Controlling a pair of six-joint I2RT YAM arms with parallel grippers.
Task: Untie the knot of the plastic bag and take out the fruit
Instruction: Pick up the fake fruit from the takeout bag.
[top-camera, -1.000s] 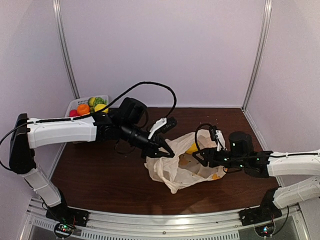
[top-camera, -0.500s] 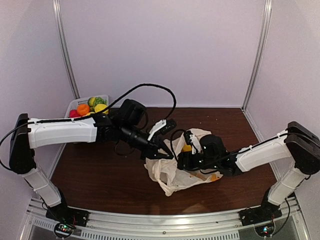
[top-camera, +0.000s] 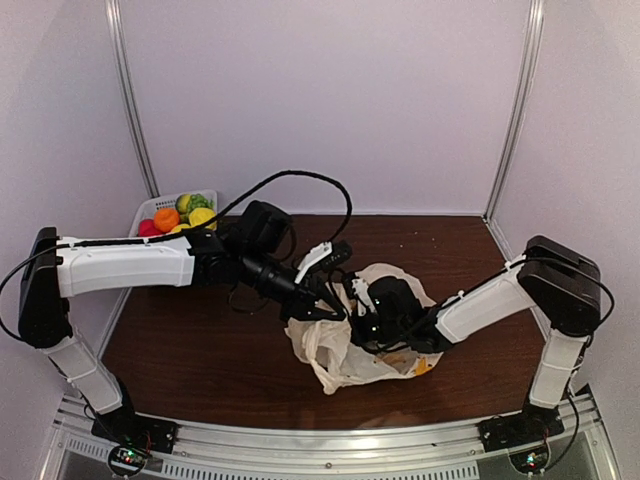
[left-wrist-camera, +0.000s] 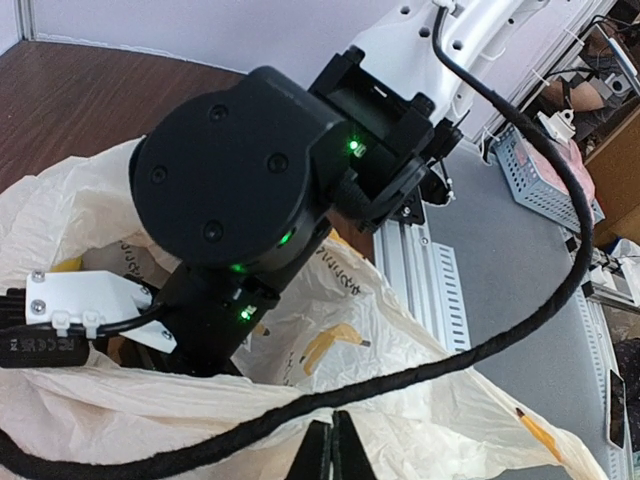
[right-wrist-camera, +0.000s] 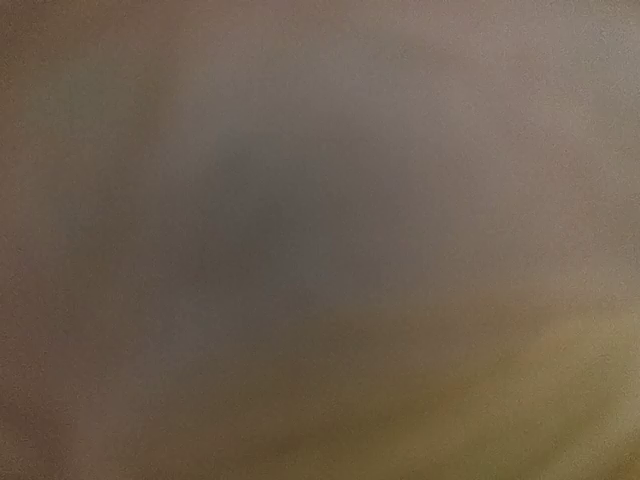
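Ok, top view: plastic bag lies crumpled mid-counter, between the 2 arms. L arm reaches in from the left. Left tool is pinched fully closed on the bag's upper rim and holds that edge up. Wrist cam shows the same: closed tips at btm centre w/ cream plastic bunched round them, bag mouth gaping in front. Right tool is pushed nose-down into the mouth from the right. Its black wrist body fills the opening and the fingers are hidden by plastic, so can't tell how wide it is or if it holds anything. R wrist cam is grey-brown blur w/ a yellowish tint lower right, nothing readable. Fruit in the bag isn't clearly visible: a yellow sliver shows inside the bag at the left edge of L wrist cam, can't tell what. White basket w/ coloured fruit sits far-left corner, well apart from the bag.
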